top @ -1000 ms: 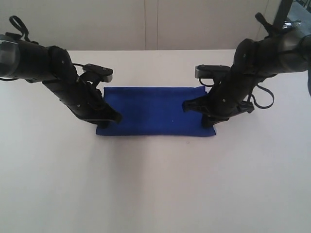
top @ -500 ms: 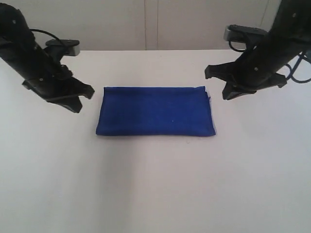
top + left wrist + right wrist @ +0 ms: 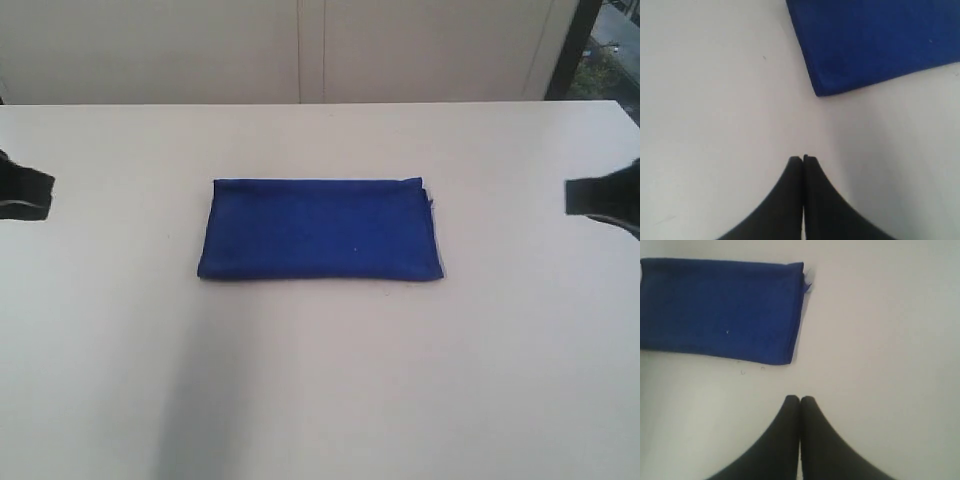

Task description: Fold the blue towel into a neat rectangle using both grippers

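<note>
Fingers point(image 3: 790, 192) of the left gripper point(image 3: 803, 159) and the right gripper point(image 3: 800, 399) are pressed together, with nothing held. The blue towel point(image 3: 320, 230) is laid folded on the white table point(image 3: 320, 390), well apart from both.

deep blue terry towel point(image 3: 320, 230): you have one
black metal grippers: two, left gripper point(image 3: 803, 158), right gripper point(image 3: 800, 398)
white flat table point(image 3: 330, 390): one
</note>
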`<state>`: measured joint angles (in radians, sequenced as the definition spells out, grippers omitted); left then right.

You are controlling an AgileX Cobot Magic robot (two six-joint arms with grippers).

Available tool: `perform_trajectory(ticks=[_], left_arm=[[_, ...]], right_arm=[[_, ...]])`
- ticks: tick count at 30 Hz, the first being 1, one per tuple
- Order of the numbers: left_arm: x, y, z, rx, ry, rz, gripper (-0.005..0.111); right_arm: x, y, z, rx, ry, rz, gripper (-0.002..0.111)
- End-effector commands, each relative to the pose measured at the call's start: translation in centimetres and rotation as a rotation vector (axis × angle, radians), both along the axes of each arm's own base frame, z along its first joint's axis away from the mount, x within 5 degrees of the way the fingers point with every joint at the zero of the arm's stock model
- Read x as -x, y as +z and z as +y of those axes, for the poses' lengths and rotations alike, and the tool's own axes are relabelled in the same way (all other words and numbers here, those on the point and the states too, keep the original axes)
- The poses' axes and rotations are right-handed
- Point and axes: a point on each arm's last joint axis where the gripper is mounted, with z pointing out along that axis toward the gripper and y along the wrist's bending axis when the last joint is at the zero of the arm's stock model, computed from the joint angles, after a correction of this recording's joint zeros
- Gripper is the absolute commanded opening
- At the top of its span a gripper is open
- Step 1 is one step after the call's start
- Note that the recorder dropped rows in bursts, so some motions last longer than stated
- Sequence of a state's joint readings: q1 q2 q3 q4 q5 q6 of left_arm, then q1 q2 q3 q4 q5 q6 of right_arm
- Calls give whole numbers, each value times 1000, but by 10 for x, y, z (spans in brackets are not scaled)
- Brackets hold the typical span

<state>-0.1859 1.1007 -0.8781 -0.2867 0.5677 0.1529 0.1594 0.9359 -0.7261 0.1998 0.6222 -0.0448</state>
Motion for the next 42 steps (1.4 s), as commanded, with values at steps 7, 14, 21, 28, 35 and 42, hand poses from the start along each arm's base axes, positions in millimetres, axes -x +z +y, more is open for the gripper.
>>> perform_trajectory(ticks=[7,14,21,28,35,42], left_arm=[[91,-5,18,24,0,-210,0],[114,-10,20,2,-48,-166,0],[114,-9,21,1,-48,-184,0],[114,-9,21,1,-48,-184,0],[114,-9,21,1,-48,-184,0],[114,-9,21,1,-48,-186,0]], right_arm=[[94,-5,-19,91,44,-366,0],[114,-19,-24,105,28,-462,0],[119,-17,-25,101,26,-486,0],[119,-17,-25,101,26,-490,0],[127,-13,-27,48,-12,-538,0],[134,-12,-30,18,-48,-572,0]])
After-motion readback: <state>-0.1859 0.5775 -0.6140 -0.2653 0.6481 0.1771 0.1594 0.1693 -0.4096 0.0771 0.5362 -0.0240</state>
